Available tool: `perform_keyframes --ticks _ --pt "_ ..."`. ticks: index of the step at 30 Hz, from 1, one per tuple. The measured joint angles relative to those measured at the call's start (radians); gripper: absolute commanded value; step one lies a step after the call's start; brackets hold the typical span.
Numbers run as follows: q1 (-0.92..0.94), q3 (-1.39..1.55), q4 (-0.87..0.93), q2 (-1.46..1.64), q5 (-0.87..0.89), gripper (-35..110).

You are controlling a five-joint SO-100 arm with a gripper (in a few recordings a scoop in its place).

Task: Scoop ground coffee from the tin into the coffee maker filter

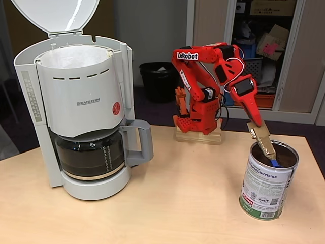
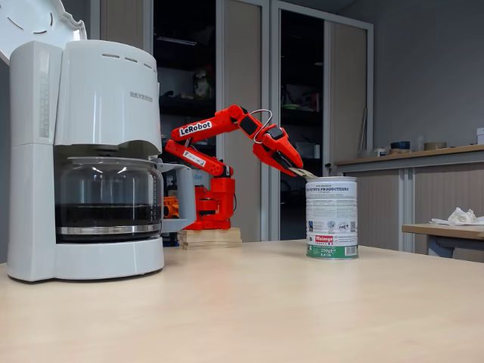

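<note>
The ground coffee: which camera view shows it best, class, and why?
The higher fixed view, looking down into the open tin, shows the ground coffee as a dark brown surface with the blue scoop dipping in. The low fixed view shows the tin's side; its wall hides the coffee.

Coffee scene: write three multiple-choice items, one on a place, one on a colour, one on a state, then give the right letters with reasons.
1. Where does the scoop reach?
A. into the tin
B. over the coffee maker
C. onto the bare table

2. What colour is the arm?
A. white
B. red-orange
C. green

3. How is the coffee maker's lid?
A. shut
B. lying on the table
C. flipped up open

Answers:
1 A: the scoop dips inside the tin of ground coffee.
2 B: the arm is red-orange throughout.
3 C: the lid stands raised above the coffee maker, baring the filter.
</note>
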Motion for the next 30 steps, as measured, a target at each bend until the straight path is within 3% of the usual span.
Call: perform_keyframes --ticks 30 --pt "-0.002 0.061 -0.095 -0.011 -0.153 19"
